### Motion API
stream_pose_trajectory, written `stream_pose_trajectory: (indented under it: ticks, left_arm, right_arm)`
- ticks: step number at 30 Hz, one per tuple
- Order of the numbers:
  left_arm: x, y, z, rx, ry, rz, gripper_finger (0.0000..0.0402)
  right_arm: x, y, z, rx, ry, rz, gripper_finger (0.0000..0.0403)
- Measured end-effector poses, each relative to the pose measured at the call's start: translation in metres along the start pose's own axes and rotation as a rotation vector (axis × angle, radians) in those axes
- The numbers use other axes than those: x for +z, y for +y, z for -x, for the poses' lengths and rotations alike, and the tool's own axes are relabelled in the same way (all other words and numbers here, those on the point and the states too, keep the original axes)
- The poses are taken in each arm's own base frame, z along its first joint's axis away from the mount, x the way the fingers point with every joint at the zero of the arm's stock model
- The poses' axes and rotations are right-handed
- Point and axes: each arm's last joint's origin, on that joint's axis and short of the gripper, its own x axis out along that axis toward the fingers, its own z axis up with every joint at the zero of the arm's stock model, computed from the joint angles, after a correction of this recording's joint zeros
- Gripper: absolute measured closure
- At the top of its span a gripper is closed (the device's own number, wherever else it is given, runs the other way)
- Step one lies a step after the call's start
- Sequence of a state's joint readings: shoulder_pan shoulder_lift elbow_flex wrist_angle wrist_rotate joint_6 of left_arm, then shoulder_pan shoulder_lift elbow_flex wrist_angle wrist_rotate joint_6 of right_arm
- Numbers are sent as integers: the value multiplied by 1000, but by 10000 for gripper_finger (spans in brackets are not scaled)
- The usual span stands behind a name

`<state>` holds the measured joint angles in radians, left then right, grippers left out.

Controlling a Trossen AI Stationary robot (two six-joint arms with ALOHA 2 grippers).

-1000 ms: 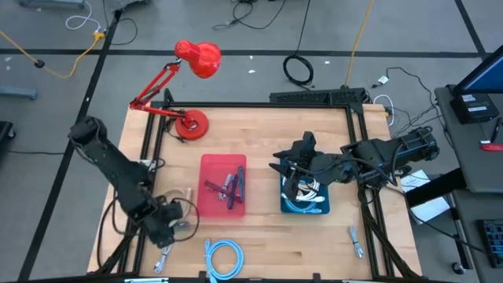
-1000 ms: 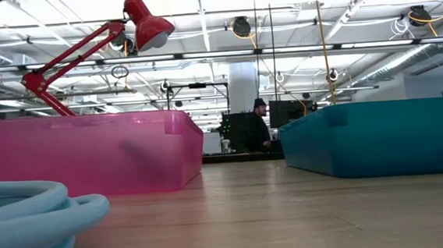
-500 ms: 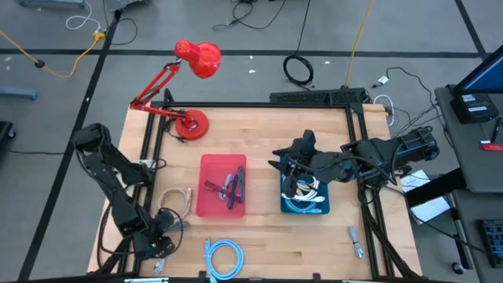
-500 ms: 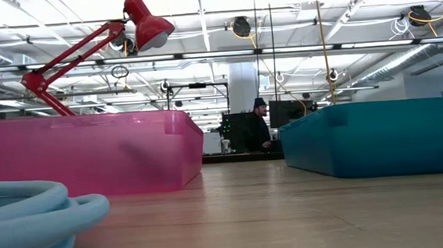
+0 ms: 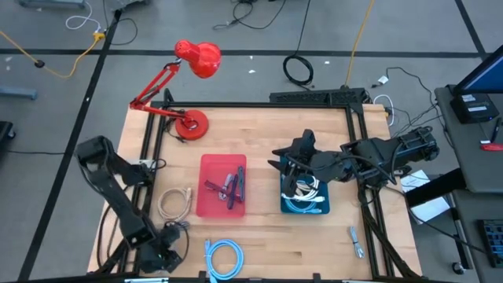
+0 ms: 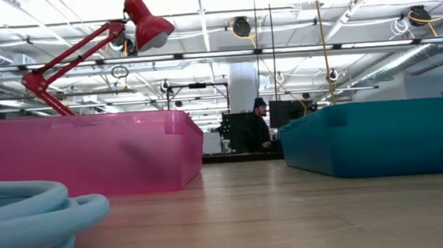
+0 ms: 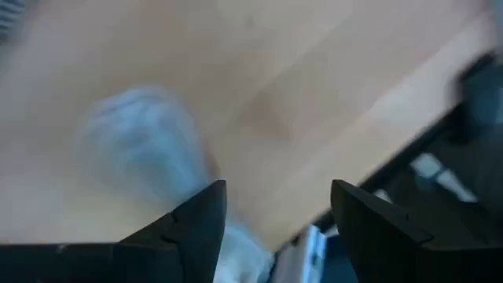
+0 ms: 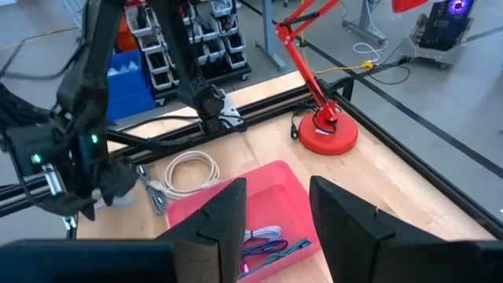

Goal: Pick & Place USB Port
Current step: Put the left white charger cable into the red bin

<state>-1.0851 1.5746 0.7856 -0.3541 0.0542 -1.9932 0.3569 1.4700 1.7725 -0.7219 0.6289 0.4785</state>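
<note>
1. High view: the left gripper sits low at the near-left corner of the light wooden table, beside the coiled light-blue cable. I judge it is reaching for a small cable end there. The right gripper hovers over the far rim of the teal plastic bin, probably waiting. A red-pink plastic tray of dark cables lies mid-table, with a white coiled cable to its left.

2. Low view: pink tray and teal bin stand well apart; a red desk lamp leans overhead. Neither gripper shows.

3. Left wrist view: its fingers stand wide apart, holding nothing, over bare wood and a blurred pale-blue shape I cannot identify.

4. Right wrist view: its fingers are spread with nothing between them. I cannot pick out the USB port itself anywhere.
</note>
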Motion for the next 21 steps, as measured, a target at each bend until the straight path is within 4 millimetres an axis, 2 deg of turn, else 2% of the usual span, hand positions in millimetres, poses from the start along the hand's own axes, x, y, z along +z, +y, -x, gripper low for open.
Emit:
stream_pose_trajectory:
  ticks: [5, 10, 14, 16, 21]
  left_arm:
    - [0, -4, -24, 18, 64, -35, 196]
    - [2, -7, -23, 7, 59, -70, 222]
    - [17, -14, -8, -45, 11, -95, 237]
    - [26, -20, 6, -95, -18, -105, 240]
    - [32, -27, 38, -203, -27, -373, 241]
  right_arm:
    - [0, 1, 1, 5, -1, 5, 271]
    - [0, 1, 1, 7, -5, 5, 271]
    - [1, 2, 1, 9, -11, 2, 271]
    - [2, 2, 1, 12, -20, 4, 271]
    - [3, 3, 1, 19, -33, 4, 271]
